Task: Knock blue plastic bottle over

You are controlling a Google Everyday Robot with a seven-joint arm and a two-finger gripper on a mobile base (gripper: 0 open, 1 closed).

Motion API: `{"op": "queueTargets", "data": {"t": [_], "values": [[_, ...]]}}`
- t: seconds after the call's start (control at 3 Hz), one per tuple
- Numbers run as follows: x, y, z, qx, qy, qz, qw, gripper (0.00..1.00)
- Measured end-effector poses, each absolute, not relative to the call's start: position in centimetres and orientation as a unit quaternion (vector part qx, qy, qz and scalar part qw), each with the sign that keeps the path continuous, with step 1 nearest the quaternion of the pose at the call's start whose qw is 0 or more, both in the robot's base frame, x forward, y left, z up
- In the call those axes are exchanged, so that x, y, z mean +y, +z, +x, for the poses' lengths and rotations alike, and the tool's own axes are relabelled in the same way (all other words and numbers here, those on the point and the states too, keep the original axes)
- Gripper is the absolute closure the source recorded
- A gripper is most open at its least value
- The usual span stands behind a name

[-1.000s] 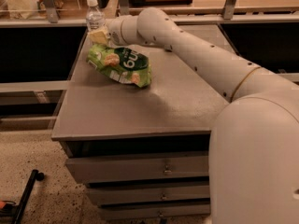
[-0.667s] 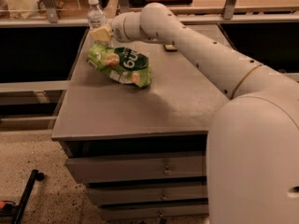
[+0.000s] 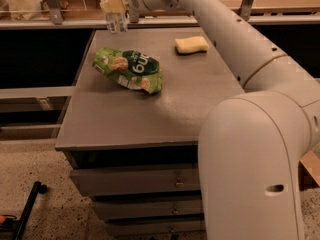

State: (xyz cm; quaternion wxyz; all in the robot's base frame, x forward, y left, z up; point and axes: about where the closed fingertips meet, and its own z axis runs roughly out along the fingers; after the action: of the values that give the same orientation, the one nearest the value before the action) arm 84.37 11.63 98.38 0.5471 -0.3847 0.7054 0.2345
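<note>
The blue plastic bottle (image 3: 112,15) is a small clear bottle with a pale label. It is held in my gripper above the far left corner of the grey table (image 3: 150,114), and its top is cut off by the upper edge of the view. My gripper (image 3: 115,4) reaches in from the right at the end of the long white arm (image 3: 220,29). Its pale yellow tip is against the bottle's middle. A green snack bag (image 3: 129,69) lies on the table in front of the bottle.
A yellow sponge (image 3: 191,45) lies at the far right of the table. The table has drawers (image 3: 145,181) below. A shelf rail (image 3: 55,19) runs behind the table. A black rod (image 3: 27,209) lies on the speckled floor at lower left.
The gripper has risen from just above the snack bag, lifting the bottle with it. The arm no longer covers the sponge. The bottle is now off the table.
</note>
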Motion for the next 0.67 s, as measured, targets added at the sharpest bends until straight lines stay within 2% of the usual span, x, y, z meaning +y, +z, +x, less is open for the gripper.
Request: {"op": "queueTargets", "data": {"t": [0.67], "values": [[6.7, 105.6, 79.9, 0.720, 0.219, -0.375, 0.541, 1.00]]}}
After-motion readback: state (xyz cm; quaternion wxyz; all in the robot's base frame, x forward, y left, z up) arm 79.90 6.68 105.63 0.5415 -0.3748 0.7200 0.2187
